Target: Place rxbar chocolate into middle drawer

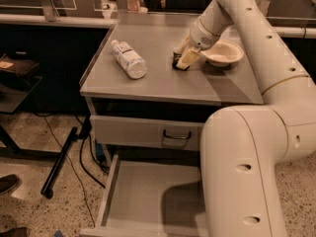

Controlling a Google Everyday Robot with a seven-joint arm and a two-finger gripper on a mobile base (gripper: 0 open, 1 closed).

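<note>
A large white robot arm (247, 147) fills the right side, rising from the floor and reaching over a grey table (158, 80). Under the table's front edge, the middle drawer (148, 196) stands pulled out, its flat floor bare. Above it is a closed drawer front (133, 131) with a dark loop handle. A clear water bottle (129, 59) lies on its side near the table's left edge. A pale bowl (223, 53) sits towards the back right corner. Just left of the bowl, the gripper (183, 58) is down at the tabletop, right over the rxbar chocolate (176, 64), which lies on the table. Whether the gripper has closed on the bar cannot be told.
</note>
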